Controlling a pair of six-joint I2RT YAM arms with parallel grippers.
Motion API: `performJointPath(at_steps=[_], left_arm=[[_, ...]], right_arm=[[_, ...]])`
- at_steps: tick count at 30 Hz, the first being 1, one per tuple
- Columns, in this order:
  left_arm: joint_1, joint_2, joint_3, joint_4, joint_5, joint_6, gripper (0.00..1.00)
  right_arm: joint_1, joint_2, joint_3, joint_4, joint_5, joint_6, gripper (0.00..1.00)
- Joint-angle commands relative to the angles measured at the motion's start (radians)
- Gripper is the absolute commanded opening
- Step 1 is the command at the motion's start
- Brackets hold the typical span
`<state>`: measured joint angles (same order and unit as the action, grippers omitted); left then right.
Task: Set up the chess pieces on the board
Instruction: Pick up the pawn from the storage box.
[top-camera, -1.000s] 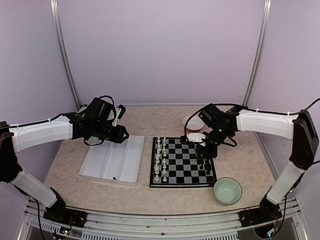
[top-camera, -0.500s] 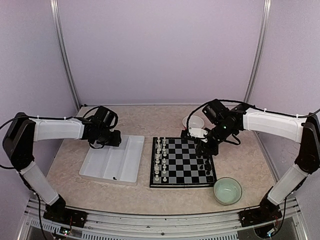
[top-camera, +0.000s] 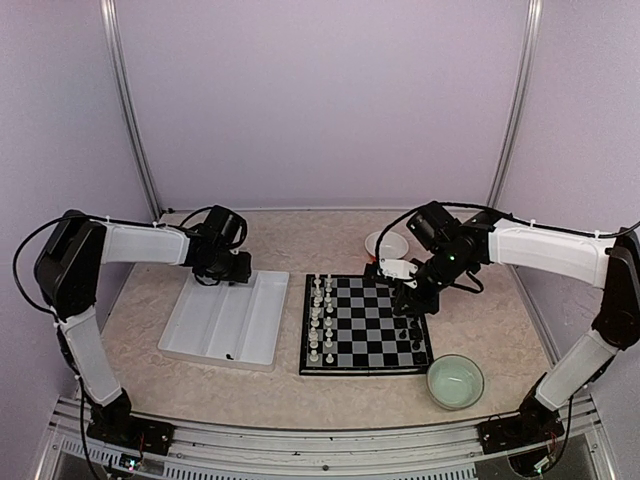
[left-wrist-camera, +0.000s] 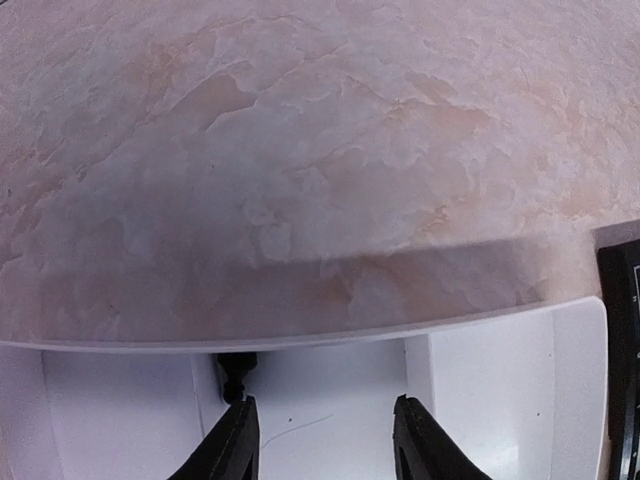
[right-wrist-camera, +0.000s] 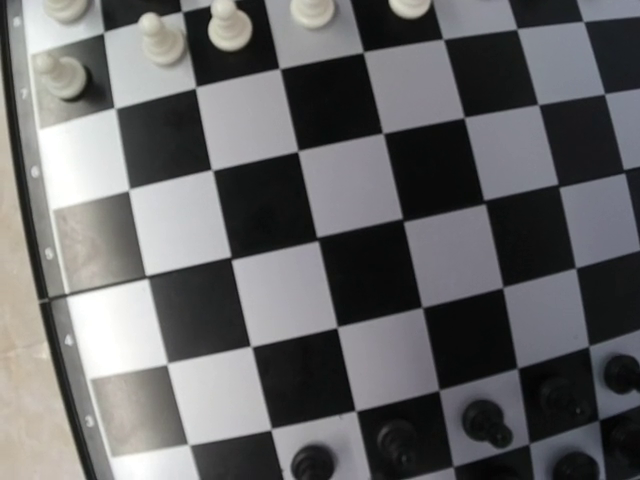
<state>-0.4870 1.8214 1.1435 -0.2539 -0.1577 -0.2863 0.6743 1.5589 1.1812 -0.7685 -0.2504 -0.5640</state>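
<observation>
The board (top-camera: 365, 325) lies in the middle of the worktop (top-camera: 500, 310). White chess pieces (top-camera: 318, 320) stand in two files along its left side, and black chess pieces (top-camera: 411, 335) cluster by its right edge.

The right pincer (top-camera: 408, 300) hangs over the board's far right part, just above the black ones, about where it was a second ago. Its jaws are slightly open but hidden in every view, so I cannot tell whether they hold anything.

Just left of the board sits a white partitioned tray (top-camera: 225, 325). A second ago the left pincer (left-wrist-camera: 325, 412) was raised high over the tray's far left part. It has since come down to the tray's far edge, with the arm stretched farther back. Its fingers stand moderately apart with nothing between them.

In the tray, a small black piece (left-wrist-camera: 234, 374) sits by a divider, just beyond the left finger. A dark speck (top-camera: 229, 356) near the tray's near edge is too small to identify.

A white bowl (top-camera: 386, 243) sits just beyond the board's far right corner, partly behind the right arm, and its contents cannot be made out. A pale green bowl (top-camera: 455, 381) sits just off the board's near right corner.
</observation>
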Motion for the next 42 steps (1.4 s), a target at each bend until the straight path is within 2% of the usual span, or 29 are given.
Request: performJointPath(at_steps=[1,11,20,25,36,42], left_arm=[[0.009,0.070,0.063,-0.013,-0.044,0.009,0.47],[0.010,0.136,0.112,-0.063,-0.157,-0.025,0.48],[0.014,0.221,0.138,-0.061,-0.144,-0.039,0.52],[0.021,0.225,0.139,-0.059,-0.118,-0.051,0.47],[0.031,0.227,0.137,-0.117,-0.086,-0.060,0.25],[0.031,0.240,0.131,-0.146,-0.067,-0.064,0.24]], right_arm=[[0.008,-0.035,-0.016,0.007,-0.012,-0.004,0.22],[0.008,-0.046,-0.035,0.016,-0.013,-0.005,0.21],[0.008,-0.039,-0.041,0.021,-0.024,-0.005,0.21],[0.008,-0.033,-0.042,0.025,-0.027,-0.004,0.21],[0.008,-0.012,-0.040,0.031,-0.038,-0.001,0.19],[0.008,-0.005,-0.038,0.032,-0.038,-0.002,0.19]])
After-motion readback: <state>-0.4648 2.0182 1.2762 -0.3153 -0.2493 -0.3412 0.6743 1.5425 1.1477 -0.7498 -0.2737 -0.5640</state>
